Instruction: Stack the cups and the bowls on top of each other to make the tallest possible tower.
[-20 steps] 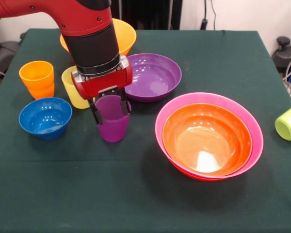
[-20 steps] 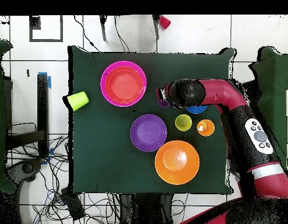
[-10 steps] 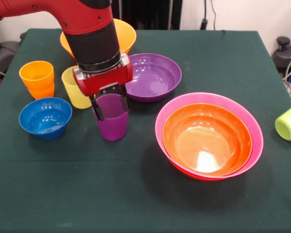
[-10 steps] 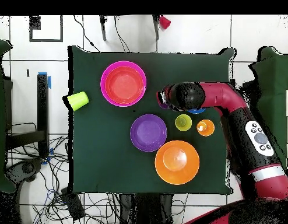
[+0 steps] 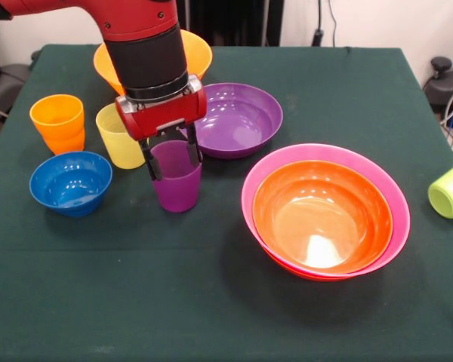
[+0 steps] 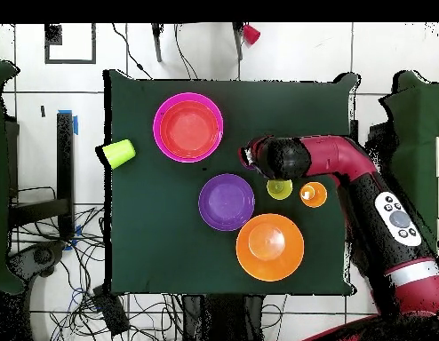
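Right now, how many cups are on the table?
4. Orange cup by the left edge, yellow cup beside it, purple cup in the gripper, lime green cup tipped at the right edge. The arm may hide more.

Glossy red jointed robot arm (image 5: 128,19) with broad matte black cylindrical wrist band, silver ring, red blocky gripper (image 5: 171,154) housing, dark slim fingers (image 5: 155,167); grey oval button panel (image 6: 396,213).
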Available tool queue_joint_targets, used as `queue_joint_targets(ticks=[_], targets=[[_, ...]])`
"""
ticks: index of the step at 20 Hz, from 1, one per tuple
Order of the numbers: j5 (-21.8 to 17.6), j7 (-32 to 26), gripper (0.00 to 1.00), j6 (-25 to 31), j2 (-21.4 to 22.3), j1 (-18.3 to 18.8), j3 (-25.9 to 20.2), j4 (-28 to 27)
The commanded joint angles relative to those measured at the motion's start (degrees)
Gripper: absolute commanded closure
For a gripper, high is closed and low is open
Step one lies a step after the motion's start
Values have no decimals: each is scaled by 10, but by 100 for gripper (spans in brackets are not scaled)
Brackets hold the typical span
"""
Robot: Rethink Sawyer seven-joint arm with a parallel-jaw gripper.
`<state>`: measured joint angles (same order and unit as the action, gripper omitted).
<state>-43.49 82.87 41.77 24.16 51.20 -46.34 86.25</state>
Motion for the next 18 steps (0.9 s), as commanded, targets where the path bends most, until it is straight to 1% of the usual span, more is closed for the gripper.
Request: queue_joint_targets(ticks=[1, 5, 10, 13, 18], targets=[[-42, -111, 0, 5, -12, -8, 29, 40], [-33, -138, 0, 21, -26, 1, 22, 27], [-31, -165, 0, 34, -37, 2, 15, 2], [-33, -188, 0, 44, -51, -1, 11, -22], [-22, -215, 0, 69, -69, 2, 7, -57]])
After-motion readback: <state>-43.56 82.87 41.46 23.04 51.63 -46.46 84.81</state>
